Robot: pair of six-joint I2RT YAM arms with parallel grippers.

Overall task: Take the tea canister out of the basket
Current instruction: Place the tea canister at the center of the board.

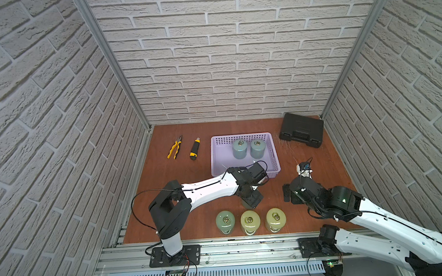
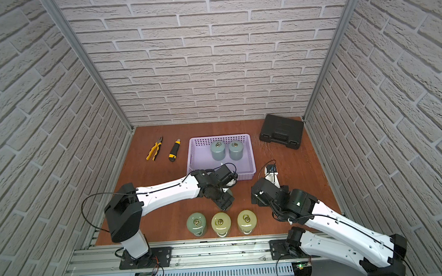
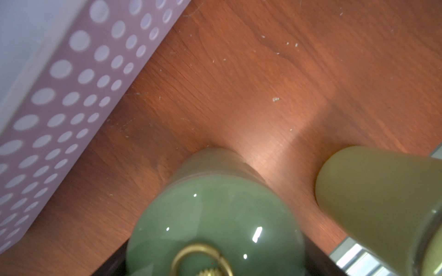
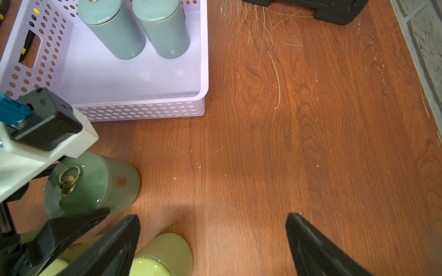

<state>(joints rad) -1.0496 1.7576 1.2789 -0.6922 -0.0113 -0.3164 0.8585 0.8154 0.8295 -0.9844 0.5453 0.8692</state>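
**Top view:** the left gripper (image 1: 250, 199) is hanging just in front of the basket (image 1: 240, 136), hiding its load.
**Left wrist:** the green tea canister (image 3: 215, 215) is sitting outside the basket, near a yellow canister (image 3: 382, 203).
**Right wrist:** the left pincer is clasping the green canister, while the right gripper (image 4: 212, 216) is gaping empty.

Best practice is setting it down upright and clear of its neighbour before letting go.

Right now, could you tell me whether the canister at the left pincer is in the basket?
Out: the green canister is upright over bare table, outside the basket's perforated wall.
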